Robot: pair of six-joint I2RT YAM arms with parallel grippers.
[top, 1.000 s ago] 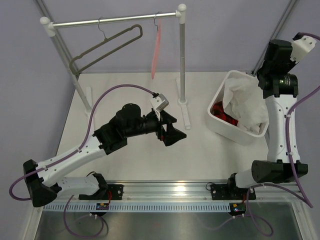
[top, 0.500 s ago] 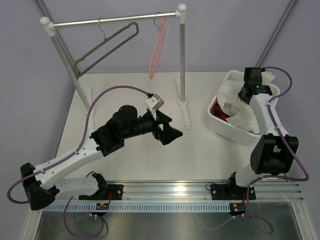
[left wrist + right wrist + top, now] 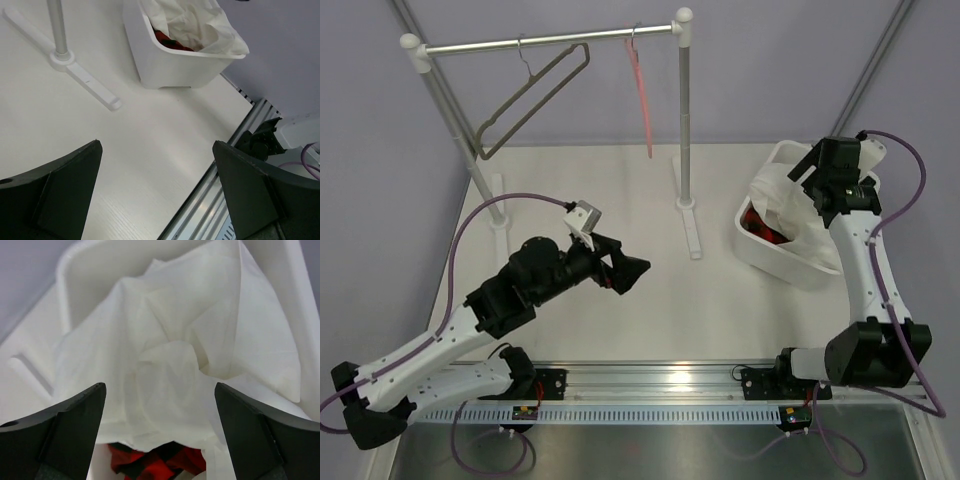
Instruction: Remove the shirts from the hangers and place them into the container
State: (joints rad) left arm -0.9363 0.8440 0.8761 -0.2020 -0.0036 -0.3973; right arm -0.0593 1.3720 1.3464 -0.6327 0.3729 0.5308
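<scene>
Left of the basket (image 3: 760, 256), over bare table (image 3: 720, 300), the left gripper (image 3: 632, 268) hovers with fingers spread, grasping nothing. Directly above the basket, the right gripper (image 3: 160, 387) hangs with fingers spread apart, holding nothing. Inside the basket, the white shirt (image 3: 788, 200) lies crumpled over the plaid shirt (image 3: 760, 222). Beyond the basket, to its left, the grey-brown hanger (image 3: 535, 95) and the pink hanger (image 3: 642, 90) hang bare on the rail (image 3: 550, 40).

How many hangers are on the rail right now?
2. The grey-brown hanger hangs left of the middle of the rail; the pink hanger hangs near its right end. Both are bare.
</scene>
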